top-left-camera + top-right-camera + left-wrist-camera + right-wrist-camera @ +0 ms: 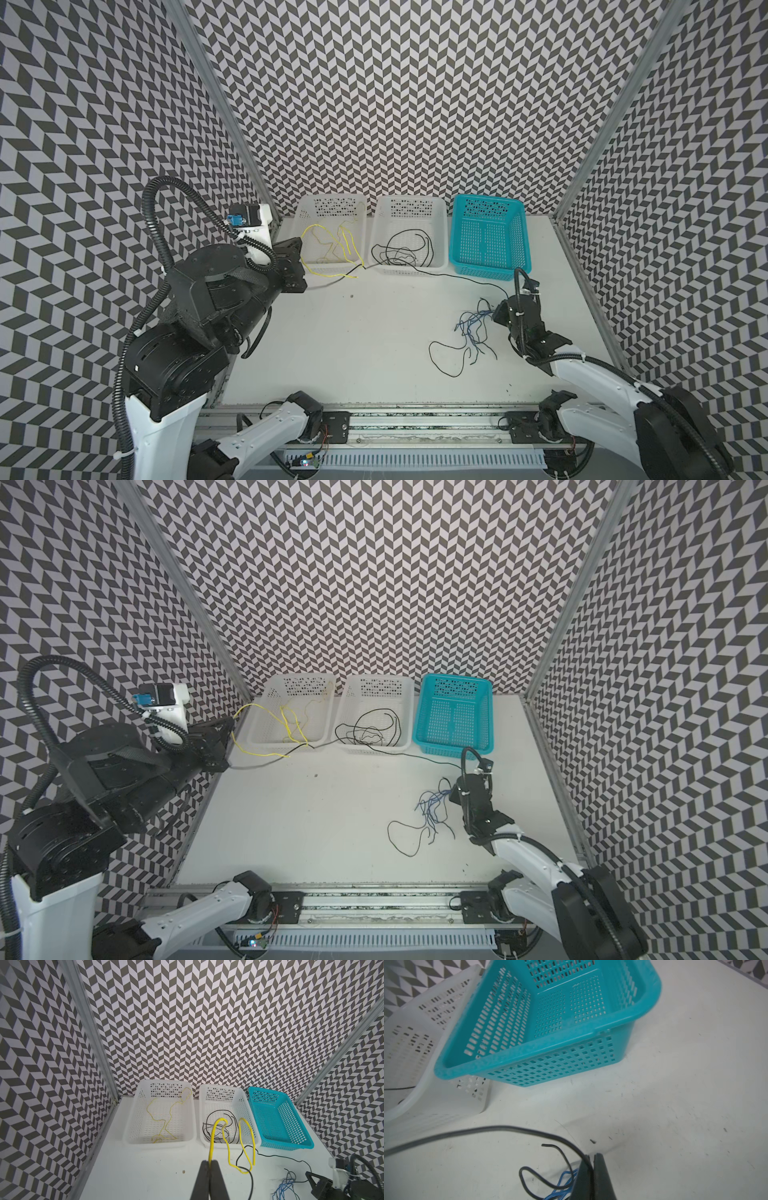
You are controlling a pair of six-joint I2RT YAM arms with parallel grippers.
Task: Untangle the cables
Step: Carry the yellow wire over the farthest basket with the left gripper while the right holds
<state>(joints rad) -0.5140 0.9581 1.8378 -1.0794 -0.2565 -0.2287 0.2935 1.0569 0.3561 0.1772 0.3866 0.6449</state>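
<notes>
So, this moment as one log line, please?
left end effector: shut on yellow cable | right end effector: shut beside blue cables | teal basket: empty

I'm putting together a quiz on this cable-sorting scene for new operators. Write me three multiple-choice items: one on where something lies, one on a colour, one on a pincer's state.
1. Where do the blue cables lie?
A in the middle basket
B on the table beside the right pincer
C hanging from the left pincer

2. What colour are the cables inside the middle basket?
A yellow
B blue
C black

3. The left pincer is:
A shut on a yellow cable
B open and empty
C shut on a blue cable

Key:
1 B, they are spread on the bare tabletop.
2 C, black cables loop inside it.
3 A, the left wrist view shows yellow wire pinched between closed fingers.
</notes>
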